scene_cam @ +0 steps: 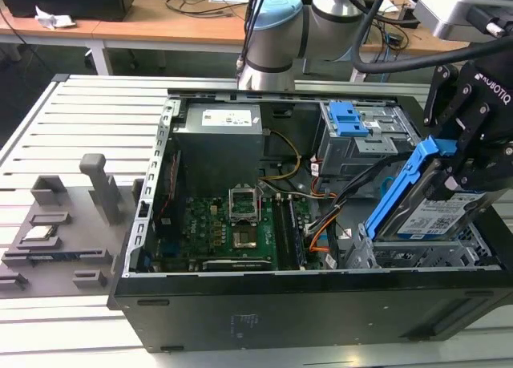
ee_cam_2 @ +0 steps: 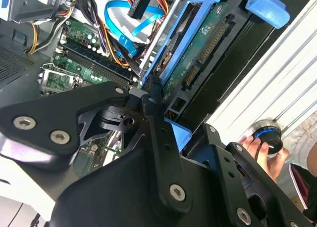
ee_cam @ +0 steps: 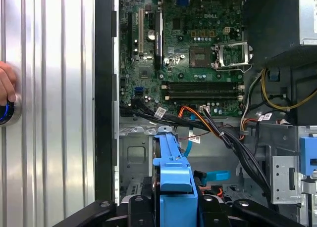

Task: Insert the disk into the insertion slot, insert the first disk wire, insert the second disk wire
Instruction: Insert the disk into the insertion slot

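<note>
My gripper [scene_cam: 458, 166] is shut on the disk [scene_cam: 437, 218], a silver drive with a white label in a bright blue carrier [scene_cam: 410, 182]. The disk is held tilted, its lower edge at the top of the insertion slot [scene_cam: 417, 258], the low grey perforated cage in the case's corner at the exterior view's right. In the second wrist view the black fingers [ee_cam_2: 157, 119] clamp the carrier, and the disk's green underside [ee_cam_2: 198, 54] faces the camera. The first disk wire [ee_cam_2: 140, 3] and the blue second disk wire [ee_cam_2: 121, 18] hang loose beside the disk.
The taller grey bay with a blue latch [scene_cam: 351, 118] stands behind the cage. The motherboard [scene_cam: 232, 224] and black cables [ee_cam: 233, 143] fill the open case. A person's hand [ee_cam_2: 257, 145] rests on a round knob on the slatted table [scene_cam: 96, 119]. Grey fixtures [scene_cam: 60, 232] sit at the exterior view's left.
</note>
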Motion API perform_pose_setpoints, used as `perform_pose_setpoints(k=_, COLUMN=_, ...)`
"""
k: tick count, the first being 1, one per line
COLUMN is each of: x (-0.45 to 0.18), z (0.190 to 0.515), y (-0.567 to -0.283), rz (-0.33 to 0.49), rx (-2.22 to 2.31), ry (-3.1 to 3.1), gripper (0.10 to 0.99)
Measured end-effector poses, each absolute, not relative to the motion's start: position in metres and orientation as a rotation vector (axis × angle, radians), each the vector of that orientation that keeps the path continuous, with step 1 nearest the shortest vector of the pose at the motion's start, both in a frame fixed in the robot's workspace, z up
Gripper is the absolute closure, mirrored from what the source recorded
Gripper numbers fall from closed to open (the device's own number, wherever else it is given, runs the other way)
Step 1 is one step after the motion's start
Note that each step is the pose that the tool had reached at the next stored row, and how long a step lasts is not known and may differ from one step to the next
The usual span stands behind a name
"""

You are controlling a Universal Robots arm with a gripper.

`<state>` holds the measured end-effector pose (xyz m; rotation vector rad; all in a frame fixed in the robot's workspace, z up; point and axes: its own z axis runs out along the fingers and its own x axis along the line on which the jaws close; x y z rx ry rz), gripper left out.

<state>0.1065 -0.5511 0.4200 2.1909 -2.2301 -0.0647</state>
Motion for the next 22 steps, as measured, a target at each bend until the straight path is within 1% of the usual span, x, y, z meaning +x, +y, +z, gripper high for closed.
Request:
perform_pose_setpoints(k=12, x=0.107, z=0.412, y=-0.551, rz=-0.065, rx=2.191, ry=-2.230, gripper=0.722)
perform_pose_setpoints(k=22, x=0.107, z=0.397, y=-0.551, rz=-0.065, rx=2.191, ry=-2.230, gripper=0.722)
